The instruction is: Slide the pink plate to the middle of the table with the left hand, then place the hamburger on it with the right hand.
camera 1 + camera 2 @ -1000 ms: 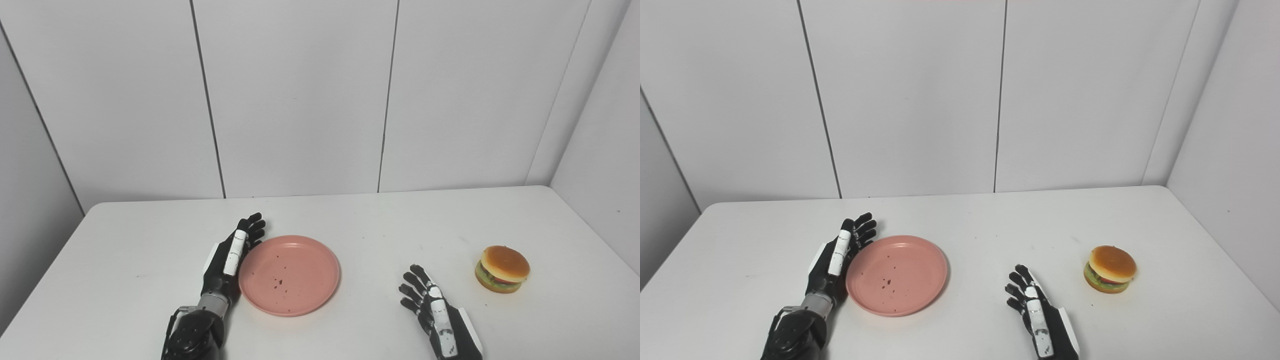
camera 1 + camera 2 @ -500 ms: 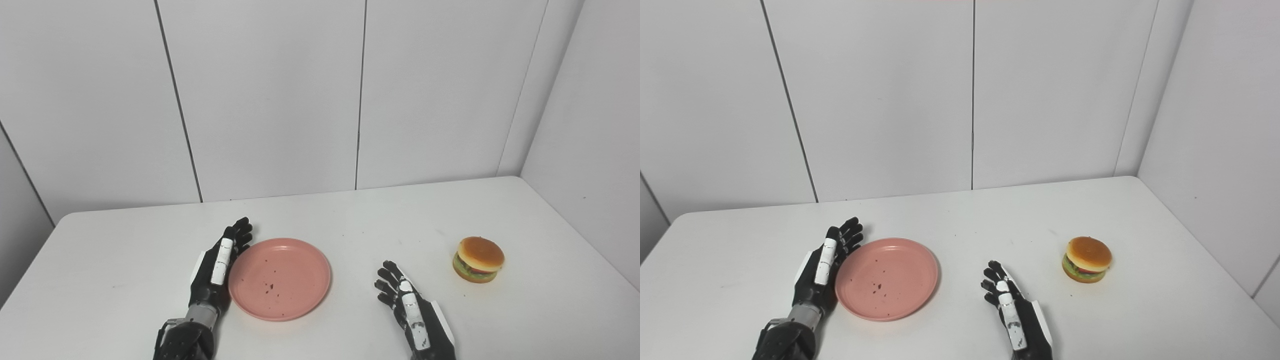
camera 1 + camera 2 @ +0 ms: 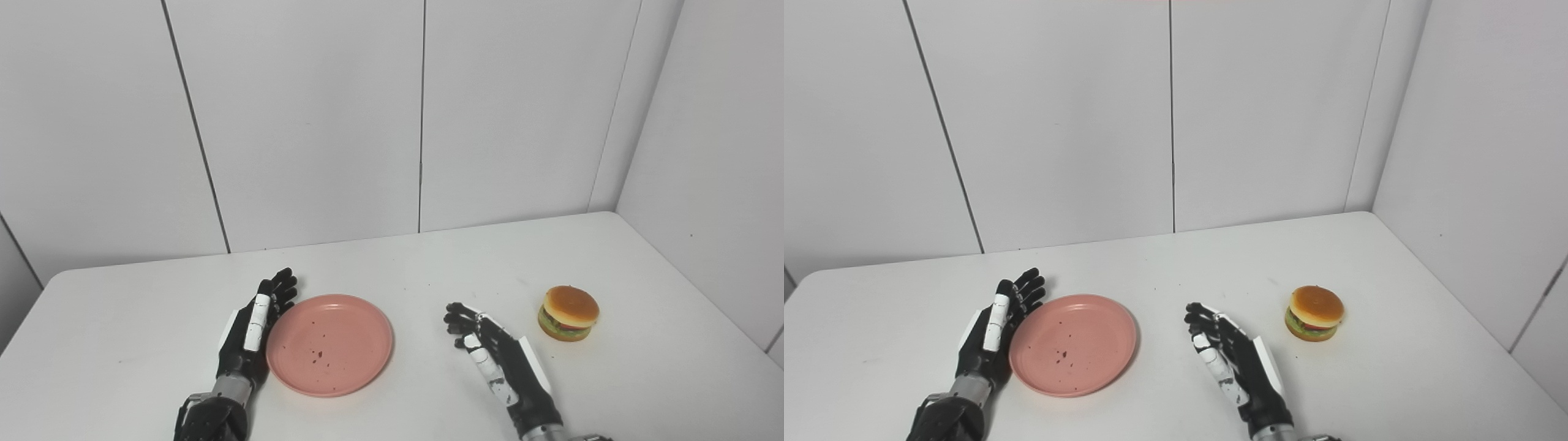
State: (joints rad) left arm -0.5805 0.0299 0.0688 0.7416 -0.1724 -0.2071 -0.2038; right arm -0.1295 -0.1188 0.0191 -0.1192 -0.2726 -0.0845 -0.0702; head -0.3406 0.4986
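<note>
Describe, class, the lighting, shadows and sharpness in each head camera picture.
Left eye view: even, soft light, faint shadows beside the pink plate and hamburger, no glare. Right eye view: equally sharp, right hand and left hand crisp.

White table [image 3: 429, 269]; pale panelled walls [image 3: 306, 122].

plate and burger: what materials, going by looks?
Pink plate: likely plastic or melamine; matte, uniform colour, thin raised rim, dark specks on it. Hamburger: looks like a toy, probably plastic or foam; smooth glossy bun, tidy moulded layers. Neither can be confirmed by sight alone.
</note>
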